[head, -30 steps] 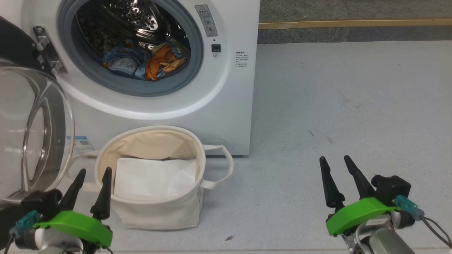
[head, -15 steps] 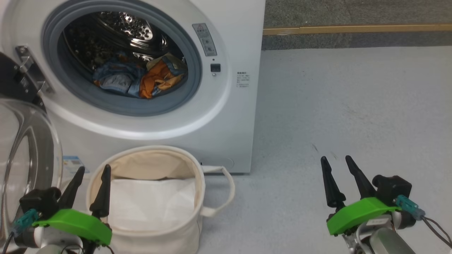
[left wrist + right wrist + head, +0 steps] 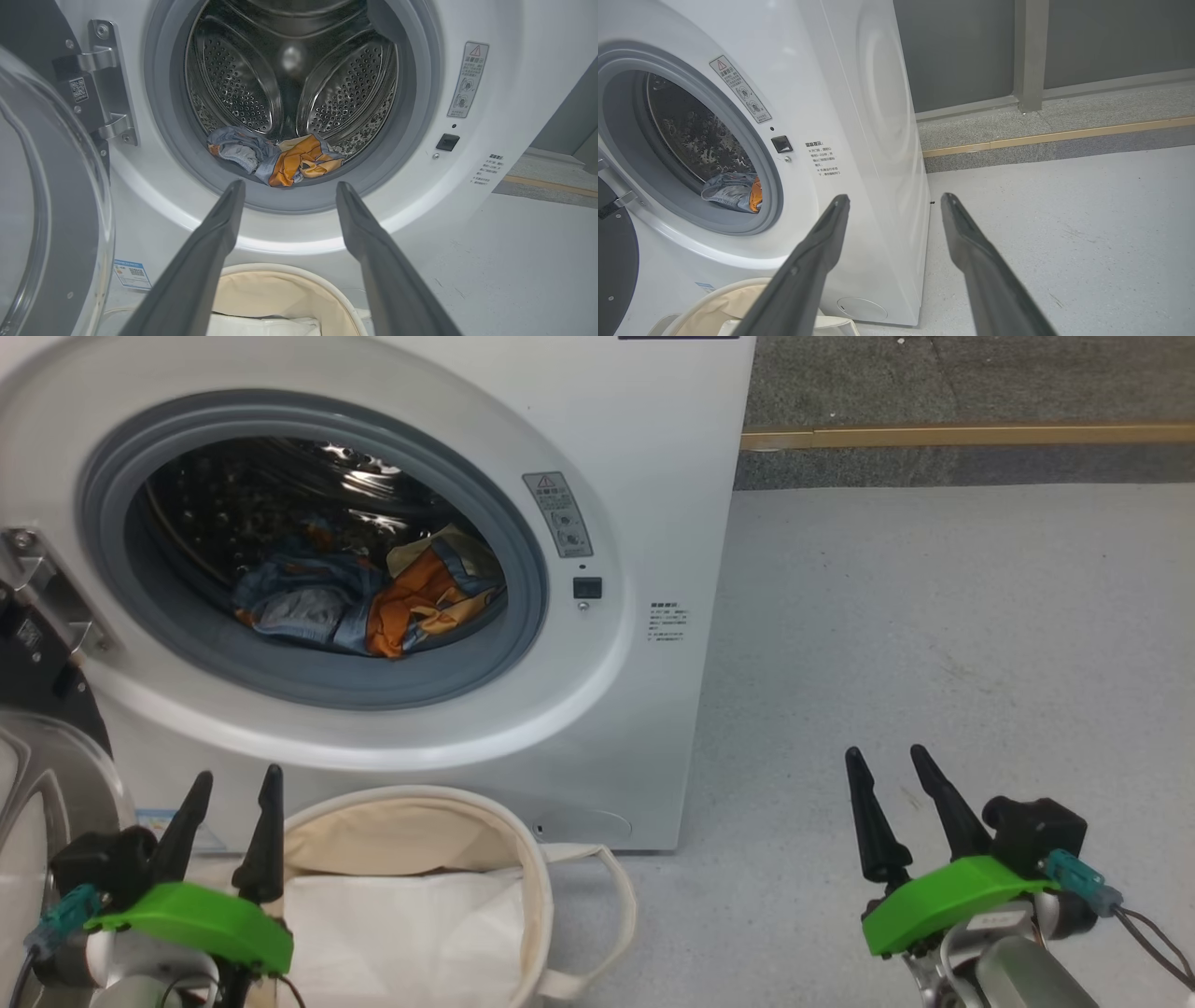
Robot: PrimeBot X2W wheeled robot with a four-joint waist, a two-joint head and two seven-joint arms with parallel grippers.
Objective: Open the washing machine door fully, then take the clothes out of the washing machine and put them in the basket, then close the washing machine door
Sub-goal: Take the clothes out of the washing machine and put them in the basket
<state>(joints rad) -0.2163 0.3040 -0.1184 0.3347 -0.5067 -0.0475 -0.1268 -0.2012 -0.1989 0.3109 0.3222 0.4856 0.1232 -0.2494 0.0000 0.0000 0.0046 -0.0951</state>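
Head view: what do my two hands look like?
Both alike: the left hand and right hand each have two long, tapered black fingers on a bright green mount, a black block beside it and a teal connector with thin cables.

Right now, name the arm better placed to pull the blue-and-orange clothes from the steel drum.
Left. The left gripper, fingers open, points straight at the light blue and orange fabric clothes in the drum; the right gripper points past the white washing machine at grey floor.
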